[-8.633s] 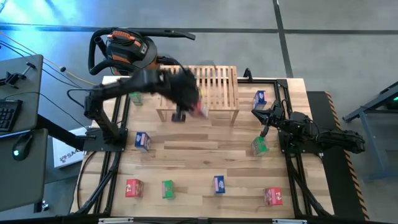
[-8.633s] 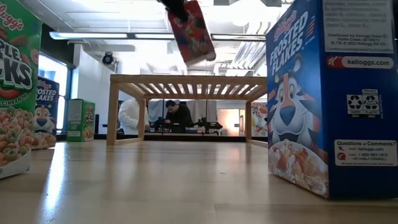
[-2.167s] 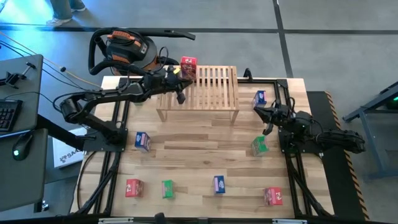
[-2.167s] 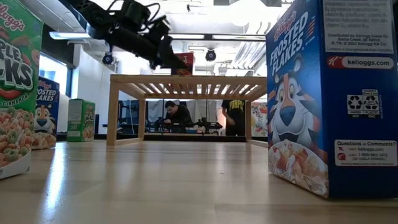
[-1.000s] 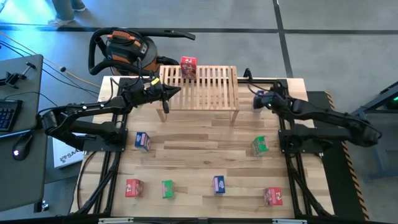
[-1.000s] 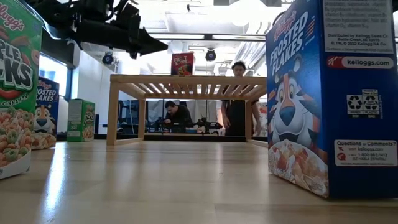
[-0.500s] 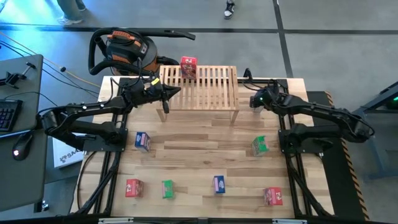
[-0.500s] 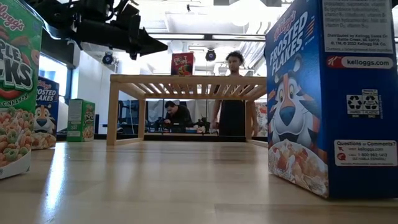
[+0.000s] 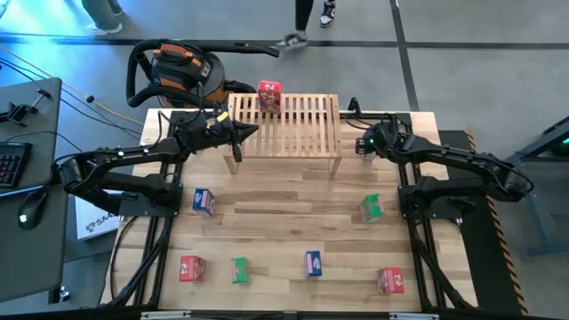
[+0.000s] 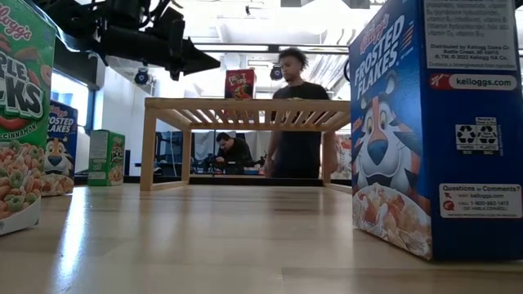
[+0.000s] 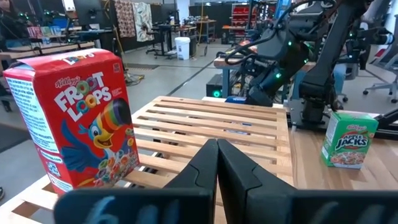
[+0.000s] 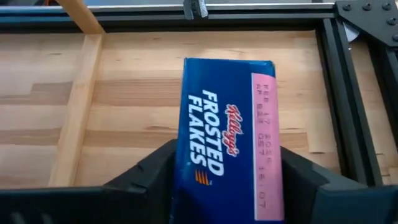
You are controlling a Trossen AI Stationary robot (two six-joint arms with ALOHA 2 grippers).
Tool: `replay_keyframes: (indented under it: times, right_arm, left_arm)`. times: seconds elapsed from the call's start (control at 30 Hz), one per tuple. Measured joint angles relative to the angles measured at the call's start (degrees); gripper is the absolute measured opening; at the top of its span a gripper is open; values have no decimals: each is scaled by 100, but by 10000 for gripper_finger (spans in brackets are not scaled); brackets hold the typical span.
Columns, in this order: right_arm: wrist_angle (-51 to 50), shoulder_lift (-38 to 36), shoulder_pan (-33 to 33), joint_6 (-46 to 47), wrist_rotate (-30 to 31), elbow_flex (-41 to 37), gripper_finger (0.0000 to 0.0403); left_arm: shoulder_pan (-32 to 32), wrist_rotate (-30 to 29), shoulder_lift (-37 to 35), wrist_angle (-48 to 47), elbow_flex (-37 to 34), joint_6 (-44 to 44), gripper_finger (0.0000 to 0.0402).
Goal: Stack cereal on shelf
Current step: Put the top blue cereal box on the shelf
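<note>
Right gripper [image 12: 225, 180] has dropped over the blue Frosted Flakes box [image 12: 227, 134], jaws straddling its narrow sides, closing but not visibly gripping; shelf [image 9: 284, 124] lies leftward.

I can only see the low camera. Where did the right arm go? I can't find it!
Observer: The right gripper is beside the shelf's right end, just above a blue Frosted Flakes box.
Operator: Where on the shelf is the red box?
Observer: The red Froot Loops box stands upright at the far edge, toward the left end.
Operator: Is the left arm holding anything?
Observer: No. The left gripper has its jaws shut and empty, by the shelf's left end.
</note>
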Motion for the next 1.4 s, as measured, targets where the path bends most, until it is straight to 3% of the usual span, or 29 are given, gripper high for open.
replay_keyframes:
  times: [0.27,0.67,0.97,1.2,1.4]
  right_arm:
    - [-333,-15,0,-332,-72,282,147]
    - [-1956,-4,2,-2238,-157,3047,147]
    - [-1963,372,2,-4638,-1549,4764,147]
    - [-1786,1701,2,-5944,-2743,5490,145]
    - [-1712,2921,2,-6652,-3382,6424,145]
  left_arm:
    - [0,0,0,-42,2,-17,0]
    - [1,2,0,-26,2,-35,0]
    - [15,3,0,-23,2,-35,0]
    - [15,4,0,-27,2,-135,0]
    - [15,4,0,-25,2,-17,0]
